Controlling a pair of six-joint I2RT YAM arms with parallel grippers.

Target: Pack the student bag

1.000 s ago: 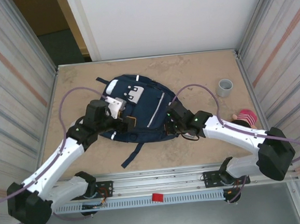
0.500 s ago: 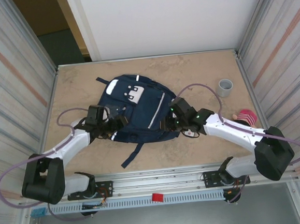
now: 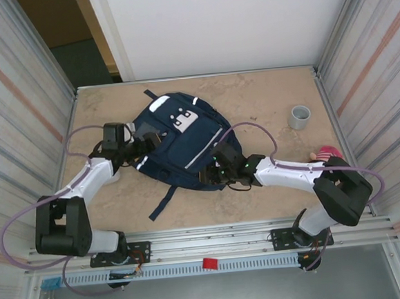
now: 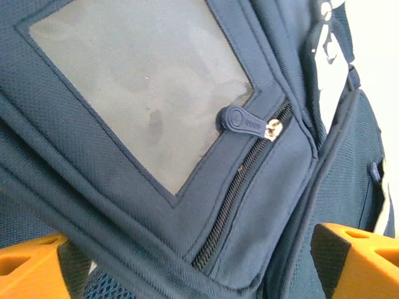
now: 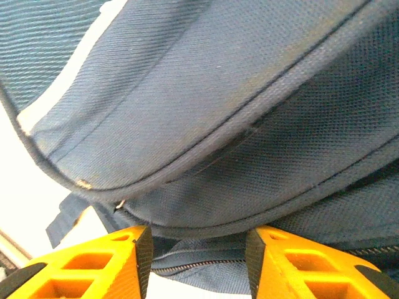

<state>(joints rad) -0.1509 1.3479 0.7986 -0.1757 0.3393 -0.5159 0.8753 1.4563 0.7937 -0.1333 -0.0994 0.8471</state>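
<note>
At the bottom of the right wrist view, the right gripper [image 3: 214, 174] now has its orange fingers [image 5: 106, 265] standing apart where a second ago they were pressed together. A zipped seam of the student bag [image 3: 185, 140] sits in the gap, not visibly pinched. Just above the arm bases in the overhead frame, a dark strap [image 3: 161, 201] trails toward the lower left. It follows the bag, which has swung clockwise roughly in place and now lies tilted on the table [image 3: 265, 96]. At the bag's left edge the left gripper [image 3: 146, 141] is spread wider than before, straddling a front pocket with a clear window [image 4: 131, 75] and a navy zip pull [image 4: 240, 120]. That zip looks closed. This reads as repositioning with both grips let go, and packing proper seems not yet begun. The bag itself is navy woven fabric, slumped and soft, with a pale stripe and white patches [image 3: 182, 120] toward its far end.
</note>
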